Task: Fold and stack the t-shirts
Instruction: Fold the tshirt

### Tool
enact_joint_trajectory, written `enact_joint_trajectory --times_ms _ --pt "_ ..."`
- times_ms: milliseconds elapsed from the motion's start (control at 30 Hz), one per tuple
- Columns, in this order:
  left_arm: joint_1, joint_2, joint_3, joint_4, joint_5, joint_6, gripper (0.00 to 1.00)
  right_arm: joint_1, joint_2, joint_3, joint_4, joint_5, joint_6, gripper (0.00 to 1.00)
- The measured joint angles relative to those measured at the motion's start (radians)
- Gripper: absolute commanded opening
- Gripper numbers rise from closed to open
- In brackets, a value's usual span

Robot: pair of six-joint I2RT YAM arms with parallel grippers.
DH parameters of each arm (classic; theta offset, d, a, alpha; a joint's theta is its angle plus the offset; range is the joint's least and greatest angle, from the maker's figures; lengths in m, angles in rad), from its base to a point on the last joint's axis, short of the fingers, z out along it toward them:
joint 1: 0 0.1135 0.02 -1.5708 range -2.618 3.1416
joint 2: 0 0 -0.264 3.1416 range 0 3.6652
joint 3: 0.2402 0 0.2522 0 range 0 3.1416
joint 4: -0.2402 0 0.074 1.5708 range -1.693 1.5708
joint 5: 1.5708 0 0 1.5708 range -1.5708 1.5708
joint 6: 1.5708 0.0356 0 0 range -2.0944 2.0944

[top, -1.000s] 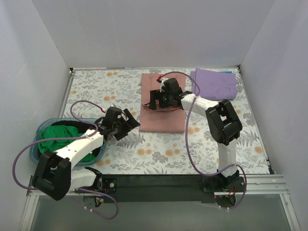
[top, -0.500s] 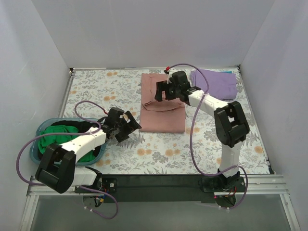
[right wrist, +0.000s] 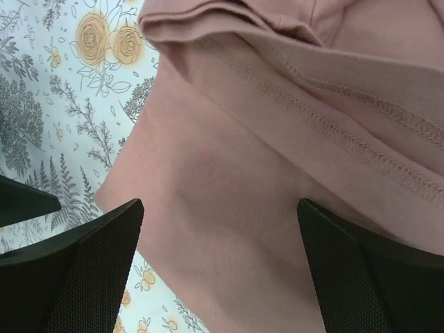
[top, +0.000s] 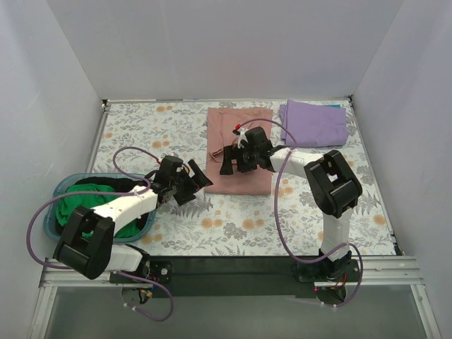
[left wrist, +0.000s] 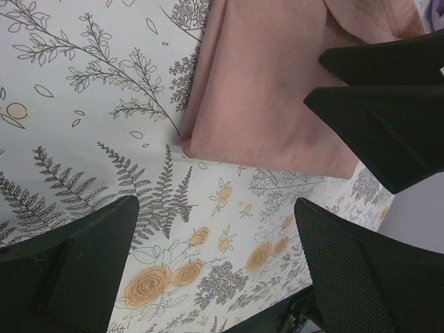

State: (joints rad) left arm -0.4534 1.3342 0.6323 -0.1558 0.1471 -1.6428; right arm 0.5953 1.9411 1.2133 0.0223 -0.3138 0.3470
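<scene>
The dusty-pink t-shirt lies as a folded strip in the middle of the table; it also shows in the left wrist view and fills the right wrist view. My right gripper is open just above the pink shirt, holding nothing. My left gripper is open and empty over the tablecloth, just left of the shirt's near left corner. The lavender-purple t-shirt lies folded at the far right. The bright green t-shirt sits crumpled in the basket.
A teal plastic basket stands at the near left beside the left arm. The floral tablecloth covers the table. White walls close in the left, back and right sides.
My right gripper came back from the shirt's far end toward its middle and lower. My left gripper shifted slightly right toward the shirt's corner.
</scene>
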Motion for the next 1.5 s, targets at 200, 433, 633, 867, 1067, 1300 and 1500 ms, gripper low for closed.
enact_joint_trajectory --times_ms 200,433,633,867,1067,1300,1500 --pt "0.000 -0.001 -0.021 0.001 -0.002 0.000 0.95 0.000 0.021 0.019 0.034 0.036 0.013 0.98" --pt "0.000 -0.009 -0.038 -0.015 -0.018 0.000 0.95 -0.001 0.082 0.074 0.090 0.163 0.003 0.98" --pt "0.000 -0.024 -0.038 -0.026 -0.035 0.000 0.96 -0.010 0.117 0.112 0.161 0.250 -0.026 0.99" --pt "0.000 -0.019 -0.038 -0.032 -0.039 0.000 0.96 -0.035 0.135 0.192 0.209 0.285 -0.040 0.98" --pt "0.000 0.031 -0.021 -0.035 -0.037 0.004 0.91 -0.055 -0.016 0.083 0.187 0.287 -0.022 0.99" --pt "0.000 0.130 0.055 -0.020 -0.034 0.014 0.82 -0.061 -0.439 -0.294 0.113 0.293 0.021 0.98" --pt "0.000 0.235 0.209 -0.031 -0.054 0.063 0.84 -0.065 -0.593 -0.536 0.030 0.270 0.060 0.98"
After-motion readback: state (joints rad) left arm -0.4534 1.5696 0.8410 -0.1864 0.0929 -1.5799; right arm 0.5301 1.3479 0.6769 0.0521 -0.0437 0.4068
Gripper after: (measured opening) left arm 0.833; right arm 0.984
